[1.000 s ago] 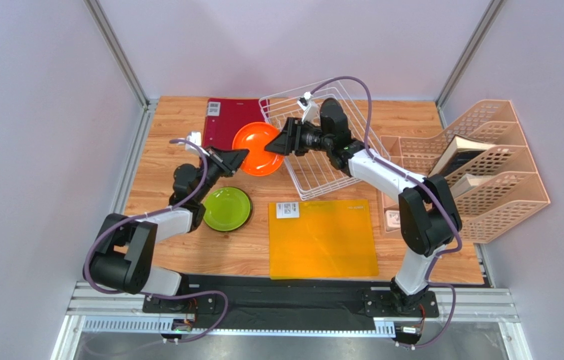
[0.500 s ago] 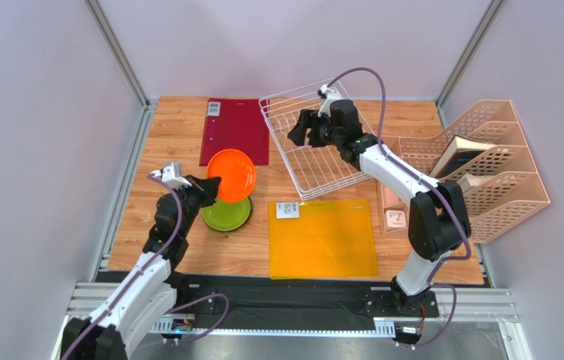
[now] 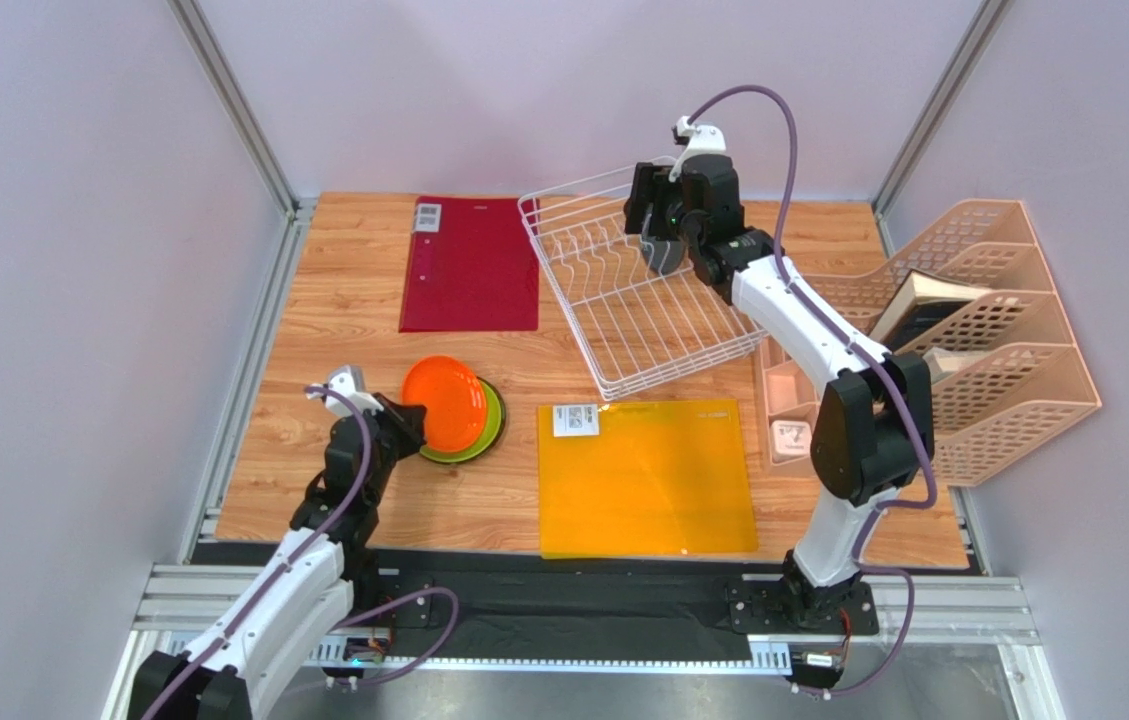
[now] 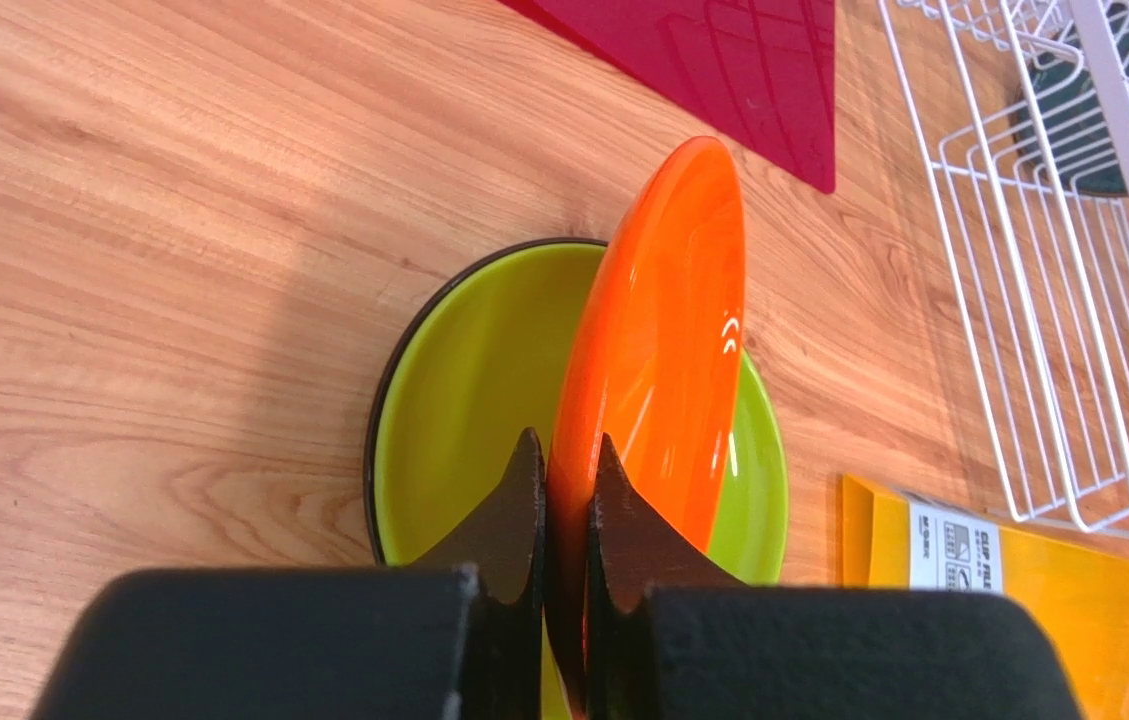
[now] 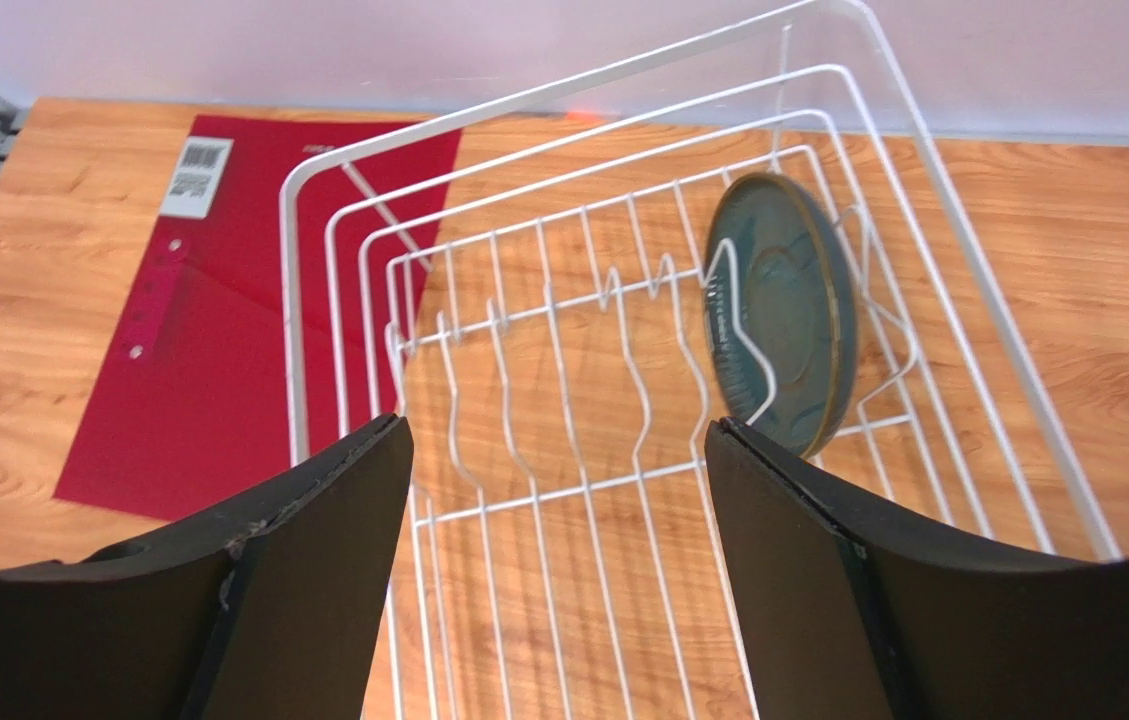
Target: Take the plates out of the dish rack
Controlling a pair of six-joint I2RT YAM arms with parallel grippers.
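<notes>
orange plate (image 4: 660,345) tilted on edge over lime plate (image 4: 465,398)

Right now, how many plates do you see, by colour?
Orange plate: 1
Green plate: 1
Teal plate: 1
Dark plate: 1
Total: 4

Overhead view of your table (image 3: 360,300).
Your left gripper (image 3: 407,422) holds the orange plate (image 3: 446,402) over the lime green plate (image 3: 494,425); your right gripper (image 3: 656,225) hangs above the dish rack (image 3: 630,323).
</notes>
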